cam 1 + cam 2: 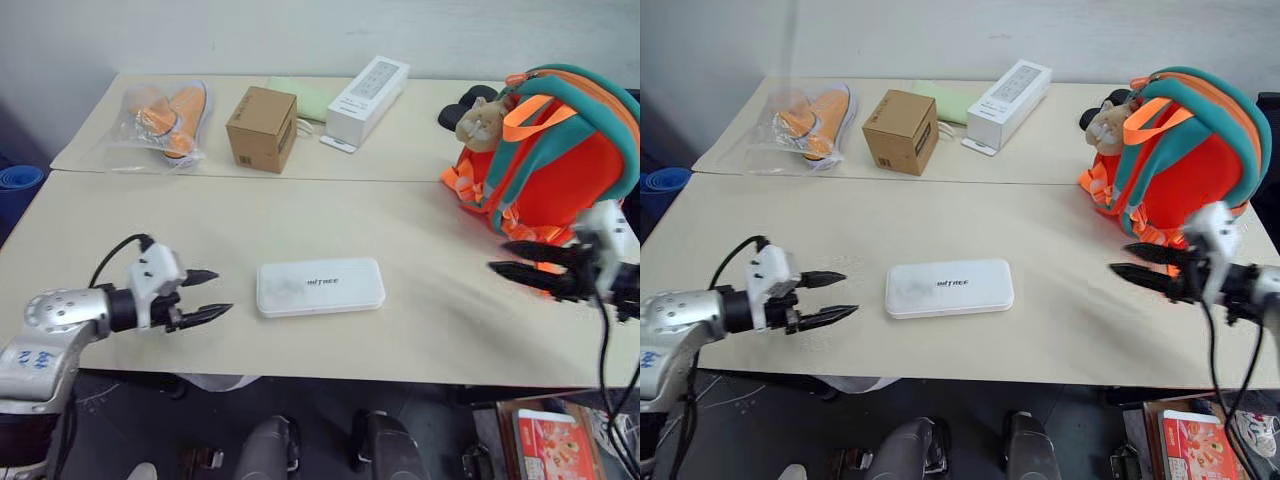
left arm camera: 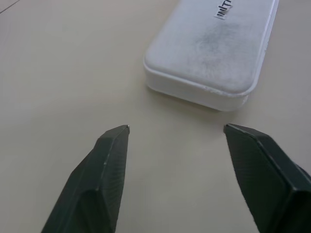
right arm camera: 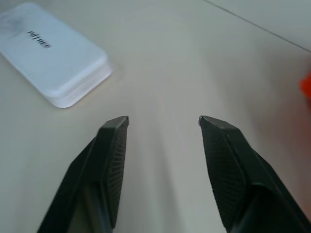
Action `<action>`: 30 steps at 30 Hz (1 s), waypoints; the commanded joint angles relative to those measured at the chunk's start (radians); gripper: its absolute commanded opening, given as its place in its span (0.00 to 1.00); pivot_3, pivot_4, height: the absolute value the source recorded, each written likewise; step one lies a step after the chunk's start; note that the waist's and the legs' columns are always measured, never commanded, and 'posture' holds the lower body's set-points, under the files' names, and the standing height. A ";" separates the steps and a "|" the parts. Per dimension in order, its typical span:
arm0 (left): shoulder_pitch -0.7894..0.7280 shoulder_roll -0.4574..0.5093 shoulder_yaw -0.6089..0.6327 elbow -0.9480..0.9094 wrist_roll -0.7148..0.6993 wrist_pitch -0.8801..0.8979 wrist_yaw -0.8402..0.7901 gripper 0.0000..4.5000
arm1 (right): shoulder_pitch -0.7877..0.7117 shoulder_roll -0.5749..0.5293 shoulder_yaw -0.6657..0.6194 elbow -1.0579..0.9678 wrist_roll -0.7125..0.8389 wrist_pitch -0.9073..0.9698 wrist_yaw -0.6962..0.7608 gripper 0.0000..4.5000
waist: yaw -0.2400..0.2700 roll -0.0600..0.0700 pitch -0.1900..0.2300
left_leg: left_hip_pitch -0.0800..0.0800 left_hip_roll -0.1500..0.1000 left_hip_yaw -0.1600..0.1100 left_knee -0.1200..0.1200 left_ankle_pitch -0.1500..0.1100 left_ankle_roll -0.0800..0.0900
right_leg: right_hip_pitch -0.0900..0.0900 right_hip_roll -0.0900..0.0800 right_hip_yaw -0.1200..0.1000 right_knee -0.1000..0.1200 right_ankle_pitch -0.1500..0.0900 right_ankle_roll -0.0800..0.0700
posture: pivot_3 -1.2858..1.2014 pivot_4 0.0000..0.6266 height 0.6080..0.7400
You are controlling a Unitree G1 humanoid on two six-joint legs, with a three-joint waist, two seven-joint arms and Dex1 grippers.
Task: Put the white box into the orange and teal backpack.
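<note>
White box point(image 1: 320, 287) seen lying flat at mid-table, untouched | left gripper point(image 1: 207, 296) just beside its short end, jaws parted, nothing held | right gripper point(image 1: 512, 258) well apart, jaws parted and empty, near the orange and teal backpack point(image 1: 560, 150) | risk: smooth low case may be pushed away rather than gripped.

1. The left gripper point(image 2: 176, 130) has its two black fingers point(image 2: 99, 179) spread apart, with bare beige surface point(image 2: 63, 73) between the tips.
2. The white box point(image 2: 214, 48) lies flat on the surface just past the fingertips, nearer the one finger, untouched.
3. One rounded end of the box faces the gripper; part of its dark lettering shows on the lid.
</note>
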 commanded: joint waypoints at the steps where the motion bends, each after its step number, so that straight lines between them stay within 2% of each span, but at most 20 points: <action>1: -0.054 -0.021 -0.075 0.055 0.072 -0.069 0.001 0.43 | -0.095 0.040 0.107 0.027 -0.052 -0.046 0.029 0.23 | -0.001 0.000 0.000 | 0.000 0.000 0.001 0.000 0.002 0.004 | 0.000 0.000 0.000 0.000 0.000 0.000 | 0.52 0.24 1.00; 4: -0.095 -0.038 -0.115 0.097 0.089 -0.096 -0.025 0.23 | -0.156 0.080 0.205 0.064 -0.115 -0.095 0.054 0.02 | -0.001 0.000 0.000 | -0.001 -0.001 0.001 0.002 0.002 0.005 | -0.001 0.000 -0.001 0.001 0.000 0.001 | 0.52 0.24 1.00; 7: -0.164 -0.069 -0.191 0.161 0.144 -0.133 -0.035 0.01 | -0.209 0.124 0.322 0.142 -0.260 -0.213 0.024 0.00 | 0.001 0.000 0.000 | -0.002 -0.001 0.001 0.002 0.003 0.006 | -0.001 0.000 -0.001 0.001 0.000 0.001 | 0.52 0.24 1.00; 9: -0.214 -0.091 -0.227 0.203 0.177 -0.126 -0.023 0.00 | -0.239 0.158 0.365 0.196 -0.320 -0.247 -0.011 0.00 | 0.000 0.000 0.000 | -0.002 -0.001 0.001 0.003 0.003 0.007 | -0.001 0.000 -0.004 0.001 0.000 0.001 | 0.52 0.24 1.00; 13: -0.271 -0.126 -0.237 0.233 0.164 -0.088 -0.038 0.00 | -0.278 0.225 0.370 0.222 -0.308 -0.209 -0.014 0.00 | -0.002 0.000 0.000 | -0.003 -0.001 0.002 0.005 0.003 0.008 | -0.002 0.000 -0.007 0.004 0.001 0.002 | 0.52 0.24 1.00; 18: -0.305 -0.155 -0.251 0.287 0.174 -0.107 -0.051 0.00 | -0.230 0.238 0.384 0.071 -0.256 -0.100 0.032 0.00 | -0.002 0.000 0.000 | -0.003 -0.001 0.003 0.007 0.004 0.008 | -0.002 0.000 -0.007 0.009 0.001 0.002 | 0.52 0.24 1.00; 24: -0.361 -0.213 -0.237 0.369 0.171 -0.112 -0.039 0.00 | -0.187 0.249 0.364 0.006 -0.262 -0.048 -0.016 0.00 | 0.001 -0.001 0.000 | -0.003 -0.002 0.002 0.009 0.003 0.010 | -0.001 -0.001 -0.008 0.009 0.001 0.002 | 0.52 0.24 1.00; 28: -0.373 -0.176 -0.205 0.430 0.159 -0.062 -0.068 0.00 | -0.178 0.242 0.348 0.020 -0.275 -0.033 -0.054 0.00 | -0.001 -0.001 0.000 | -0.003 -0.002 0.002 0.009 0.003 0.009 | -0.001 -0.001 -0.008 0.010 0.001 0.002 | 0.52 0.24 1.00; 30: -0.382 -0.151 -0.181 0.452 0.124 0.014 -0.096 0.09 | -0.177 0.235 0.347 0.028 -0.279 -0.042 -0.056 0.00 | -0.005 -0.001 0.000 | -0.003 -0.001 0.002 0.009 0.003 0.009 | -0.001 0.000 -0.008 0.010 0.001 0.002 | 0.52 0.24 1.00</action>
